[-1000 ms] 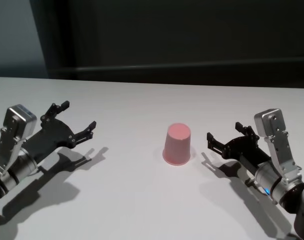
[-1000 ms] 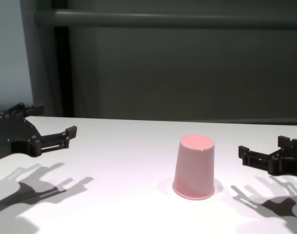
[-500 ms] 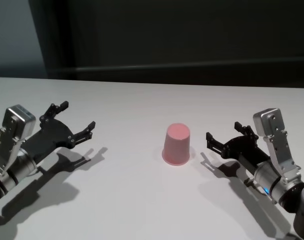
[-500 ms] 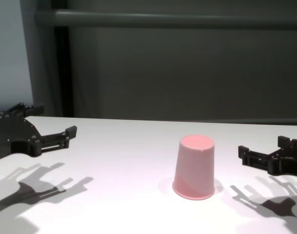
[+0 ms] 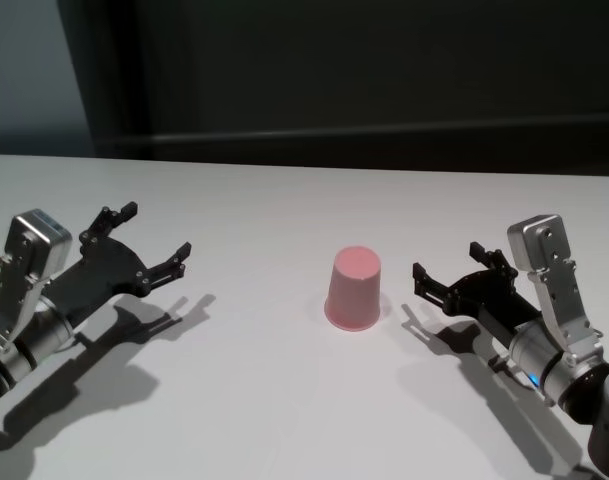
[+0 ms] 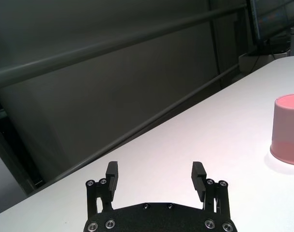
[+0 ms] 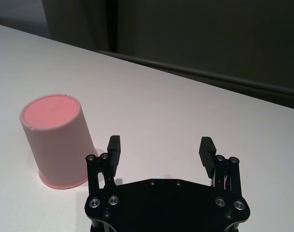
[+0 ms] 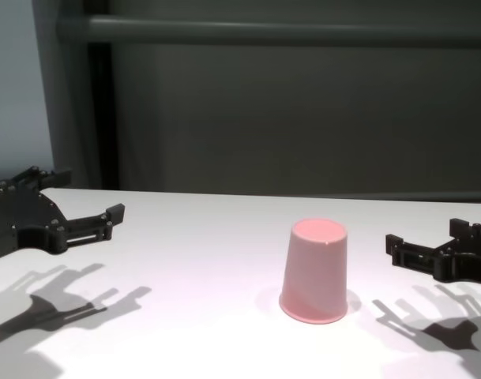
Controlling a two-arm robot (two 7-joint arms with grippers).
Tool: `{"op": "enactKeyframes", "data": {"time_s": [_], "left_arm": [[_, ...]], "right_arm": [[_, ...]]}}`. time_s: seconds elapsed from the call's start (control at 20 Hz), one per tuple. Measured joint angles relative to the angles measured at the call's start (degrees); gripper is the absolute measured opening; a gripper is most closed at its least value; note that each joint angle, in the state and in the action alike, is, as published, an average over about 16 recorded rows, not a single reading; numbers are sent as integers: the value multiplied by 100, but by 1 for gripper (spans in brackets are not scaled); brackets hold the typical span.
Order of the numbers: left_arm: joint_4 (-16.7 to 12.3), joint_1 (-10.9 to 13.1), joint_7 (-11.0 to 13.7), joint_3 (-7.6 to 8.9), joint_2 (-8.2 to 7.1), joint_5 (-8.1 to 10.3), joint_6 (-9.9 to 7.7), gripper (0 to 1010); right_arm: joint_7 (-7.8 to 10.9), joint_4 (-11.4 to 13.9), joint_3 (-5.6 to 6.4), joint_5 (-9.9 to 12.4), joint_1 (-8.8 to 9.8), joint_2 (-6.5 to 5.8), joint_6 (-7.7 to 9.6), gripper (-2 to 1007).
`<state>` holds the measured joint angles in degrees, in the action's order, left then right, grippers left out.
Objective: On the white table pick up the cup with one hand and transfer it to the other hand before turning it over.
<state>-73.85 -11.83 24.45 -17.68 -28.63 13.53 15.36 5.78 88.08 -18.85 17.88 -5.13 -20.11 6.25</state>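
The salmon-pink cup [image 5: 354, 290] stands upside down, rim down and flat base up, on the white table [image 5: 284, 200], right of centre. It also shows in the chest view [image 8: 315, 271] and in both wrist views [image 6: 287, 128] [image 7: 57, 140]. My right gripper [image 5: 449, 260] is open and empty just right of the cup, a short gap away, pointing toward it [image 7: 161, 143] [image 8: 424, 233]. My left gripper [image 5: 156, 230] is open and empty, low over the table at the far left, well away from the cup [image 6: 155, 170] [image 8: 88, 193].
A dark wall with a horizontal rail [image 8: 264, 31] runs behind the table's far edge. Both arms cast shadows on the tabletop. Bare white surface lies between the left gripper and the cup.
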Motion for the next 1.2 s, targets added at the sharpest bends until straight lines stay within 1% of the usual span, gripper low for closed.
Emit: {"op": "enactKeyframes", "data": {"time_s": [1.2], "left_arm": [[0, 0, 0, 0, 0, 0, 0, 1002]], "right_arm": [[4, 5, -6, 17, -12, -7, 0, 1001]]}}
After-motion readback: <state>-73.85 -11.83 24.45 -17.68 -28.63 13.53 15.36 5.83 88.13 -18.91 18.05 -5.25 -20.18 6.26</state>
